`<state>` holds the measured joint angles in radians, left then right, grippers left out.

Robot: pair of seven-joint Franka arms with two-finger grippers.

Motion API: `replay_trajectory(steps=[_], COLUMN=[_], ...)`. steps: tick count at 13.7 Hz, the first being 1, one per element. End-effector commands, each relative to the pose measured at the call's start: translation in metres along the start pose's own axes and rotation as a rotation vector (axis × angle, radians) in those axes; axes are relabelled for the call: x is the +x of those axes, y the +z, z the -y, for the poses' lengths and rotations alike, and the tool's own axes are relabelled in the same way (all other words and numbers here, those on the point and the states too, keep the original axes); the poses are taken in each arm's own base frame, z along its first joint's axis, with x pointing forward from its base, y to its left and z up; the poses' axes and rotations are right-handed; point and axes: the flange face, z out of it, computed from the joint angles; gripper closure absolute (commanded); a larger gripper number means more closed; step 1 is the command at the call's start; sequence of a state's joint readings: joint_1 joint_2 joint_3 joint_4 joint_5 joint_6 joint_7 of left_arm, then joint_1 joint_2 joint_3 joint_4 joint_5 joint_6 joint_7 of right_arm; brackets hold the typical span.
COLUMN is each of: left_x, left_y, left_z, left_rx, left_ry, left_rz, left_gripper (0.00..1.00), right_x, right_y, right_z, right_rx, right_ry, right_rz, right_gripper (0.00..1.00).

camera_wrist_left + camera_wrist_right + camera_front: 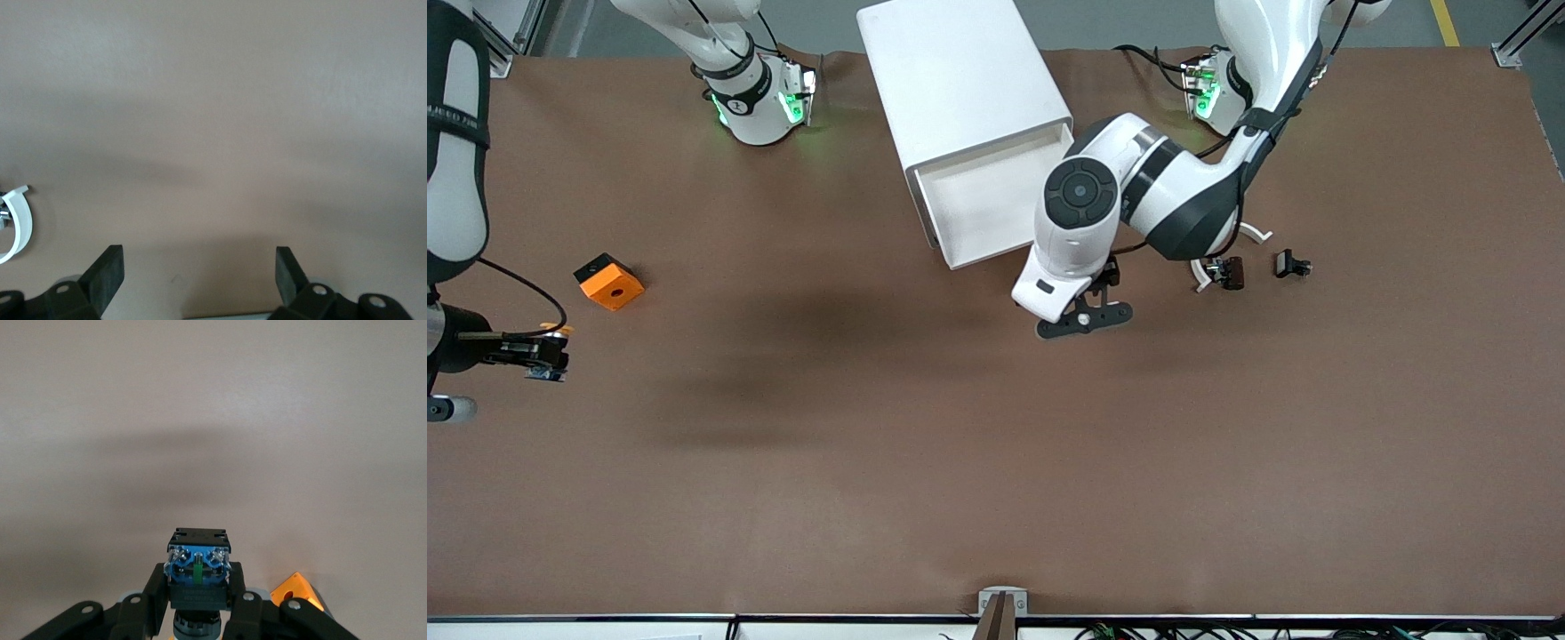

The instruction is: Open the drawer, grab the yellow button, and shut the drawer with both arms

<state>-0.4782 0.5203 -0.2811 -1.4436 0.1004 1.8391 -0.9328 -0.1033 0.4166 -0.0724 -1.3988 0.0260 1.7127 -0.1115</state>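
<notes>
No legible text, label or number on anything.

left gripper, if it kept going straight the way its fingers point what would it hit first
Probably just the bare brown table. The left gripper is open and empty, and its wrist view shows nothing between or ahead of the fingers. A white arc clip lies off to one side, outside that line. Depth is hard to judge.

Hiding part of the open drawer (996, 200) behind the left arm (1138, 191). Running off the frame's left edge: the right arm (454, 142). Showing only the button (198, 568) base; cap lying concealed.
</notes>
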Motion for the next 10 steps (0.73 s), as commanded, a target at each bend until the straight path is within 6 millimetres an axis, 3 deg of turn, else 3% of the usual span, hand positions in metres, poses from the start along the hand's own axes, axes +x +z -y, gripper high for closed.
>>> replay_trajectory(steps=[1, 3, 4, 6, 9, 10], left_x=[-0.015, -0.032, -0.041, -0.055, -0.07, -0.074], left_y=[0.002, 0.008, 0.007, 0.011, 0.012, 0.011], left_z=[0.004, -0.006, -0.012, -0.019, -0.026, -0.029], left_rx=[0.031, 0.036, 0.035, 0.04, 0.047, 0.047], left_ry=[0.031, 0.064, 0.082, 0.098, 0.127, 0.135], left_rz=[-0.009, 0.005, 0.009, 0.022, 0.04, 0.044], left_gripper=[0.0, 0.0, 0.0, 0.0, 0.0, 0.0], right_x=[-0.002, 0.003, 0.01, 0.029, 0.058, 0.06], right_y=[0.023, 0.024, 0.034, 0.069, 0.14, 0.15], right_z=[-0.014, -0.017, -0.022, -0.033, -0.039, -0.039], right_rx=[-0.009, -0.047, -0.071, -0.08, -0.093, -0.087], right_ry=[0.0, -0.009, -0.014, -0.056, -0.076, -0.068], right_rz=[-0.006, -0.039, -0.058, -0.095, -0.131, -0.134], right_gripper=[1.0, 1.0, 1.0, 1.0, 1.0, 1.0])
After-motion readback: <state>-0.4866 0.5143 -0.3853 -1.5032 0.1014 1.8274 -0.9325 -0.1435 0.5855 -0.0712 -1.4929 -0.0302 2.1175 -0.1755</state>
